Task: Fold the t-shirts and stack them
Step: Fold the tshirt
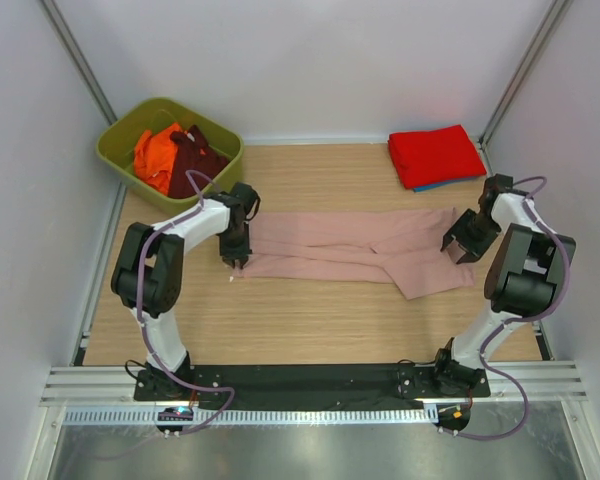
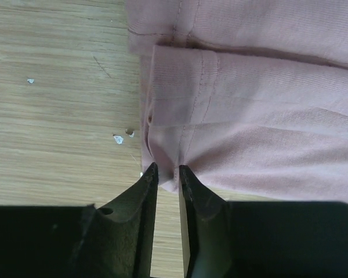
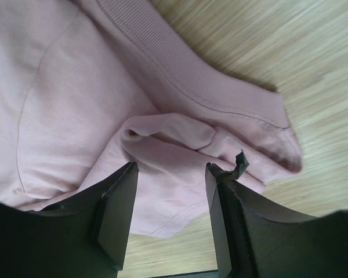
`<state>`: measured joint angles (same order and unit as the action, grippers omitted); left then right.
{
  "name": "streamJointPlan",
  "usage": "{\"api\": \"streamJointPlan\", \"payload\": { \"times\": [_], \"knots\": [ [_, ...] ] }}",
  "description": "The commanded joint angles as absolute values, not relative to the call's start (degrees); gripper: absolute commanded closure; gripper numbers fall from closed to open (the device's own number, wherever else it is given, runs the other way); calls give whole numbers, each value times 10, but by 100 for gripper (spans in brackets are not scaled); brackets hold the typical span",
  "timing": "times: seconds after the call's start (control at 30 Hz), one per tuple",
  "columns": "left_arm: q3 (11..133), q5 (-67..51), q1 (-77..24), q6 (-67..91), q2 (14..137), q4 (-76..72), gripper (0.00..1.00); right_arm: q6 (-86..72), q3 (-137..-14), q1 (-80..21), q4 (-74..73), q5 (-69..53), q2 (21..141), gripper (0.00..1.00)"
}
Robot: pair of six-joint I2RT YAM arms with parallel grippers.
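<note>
At pink t-shirt (image 1: 340, 245) hem, left tool (image 2: 167, 171) slightly open; right tool (image 3: 171, 171) apart over collar.

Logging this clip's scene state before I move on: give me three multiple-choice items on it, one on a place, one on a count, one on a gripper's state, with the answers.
1. Where on the table is the folded red t-shirt?
A. near left corner
B. far right corner
C. the middle

2. How many t-shirts show in the green bin?
A. none
B. two
C. five

3. The right gripper is:
A. open over the pink t-shirt
B. shut on a blue shirt
C. out of every view

Answers:
1 B: the top view shows it at the far right of the tabletop.
2 B: an orange t-shirt and a maroon t-shirt show in it.
3 A: its jaws stand apart with pink cloth between them, unclamped.
</note>
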<state>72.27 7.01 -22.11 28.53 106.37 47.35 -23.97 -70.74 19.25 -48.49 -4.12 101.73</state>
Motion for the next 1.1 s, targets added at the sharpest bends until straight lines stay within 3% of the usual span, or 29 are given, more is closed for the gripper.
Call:
{"api": "streamJointPlan", "payload": {
  "times": [0.0, 0.33, 0.73, 1.07],
  "knots": [
    [722, 66, -218, 290, 1061, 465, 78, -229, -701, 188, -468, -77, 1003, 43],
    [767, 134, -218, 287, 1003, 487, 52, -222, -703, 157, -459, -67, 1019, 42],
    [881, 134, -209, 275, 1127, 490, 63, -214, -722, 149, -465, -59, 1031, 45],
    [896, 143, -205, 272, 1147, 494, 62, -214, -735, 149, -468, -63, 1039, 45]
  ]
}}
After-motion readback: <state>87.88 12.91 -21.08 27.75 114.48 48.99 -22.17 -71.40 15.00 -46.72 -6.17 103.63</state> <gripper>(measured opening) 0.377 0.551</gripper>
